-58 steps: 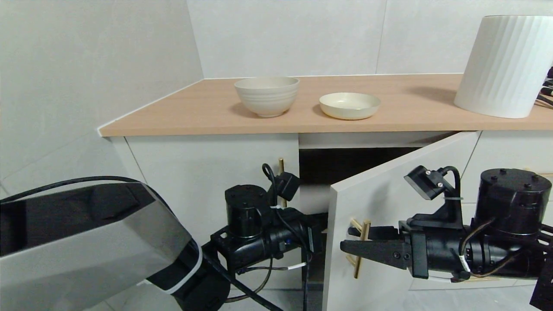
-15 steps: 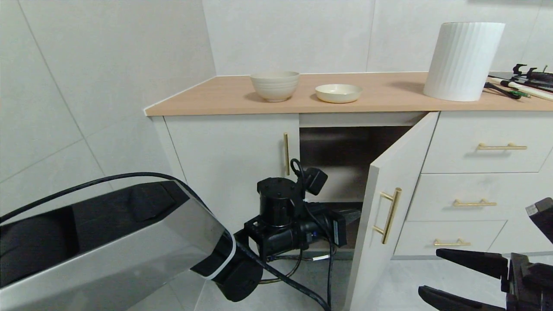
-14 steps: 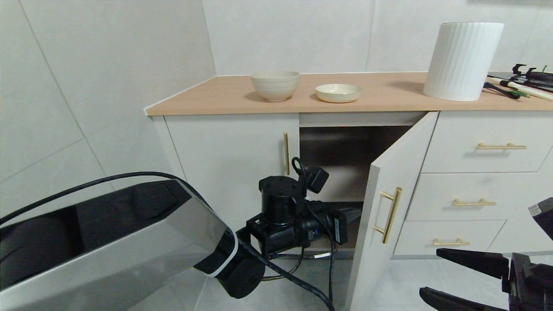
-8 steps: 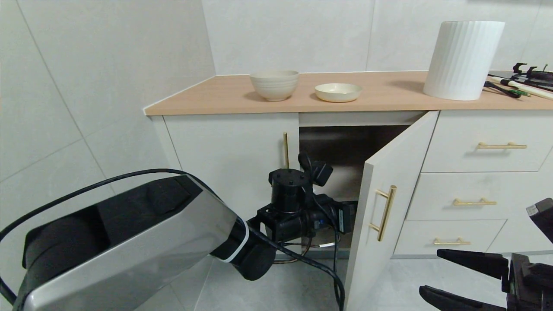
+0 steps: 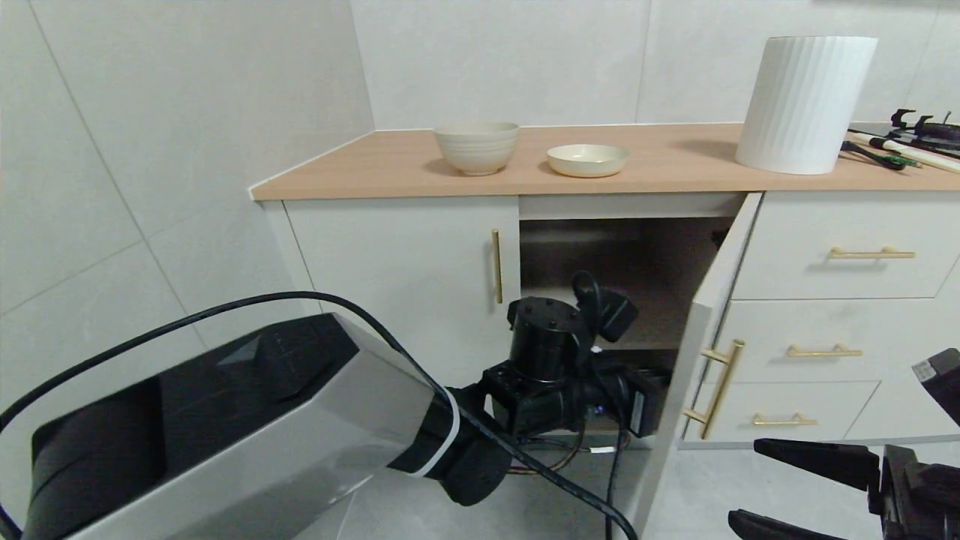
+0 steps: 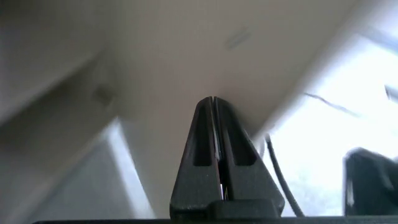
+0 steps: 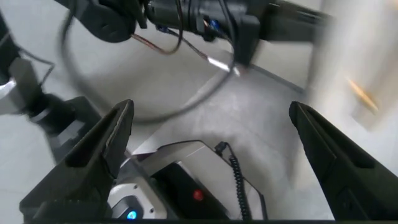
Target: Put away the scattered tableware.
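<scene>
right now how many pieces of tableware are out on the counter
2: a ribbed bowl toward the left end of the countertop, and a shallow dish just right of it. More could hide behind the tall white container.

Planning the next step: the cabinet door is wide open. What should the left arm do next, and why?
Probably draw the left tool back from the door: it stands wide, the tool is shut and empty, and bowl and dish sit on the counter.

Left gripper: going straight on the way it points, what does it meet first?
Most likely the inner face of the open cabinet door: the shut left gripper points at that pale panel, tip very near or touching; depth is unclear.
</scene>
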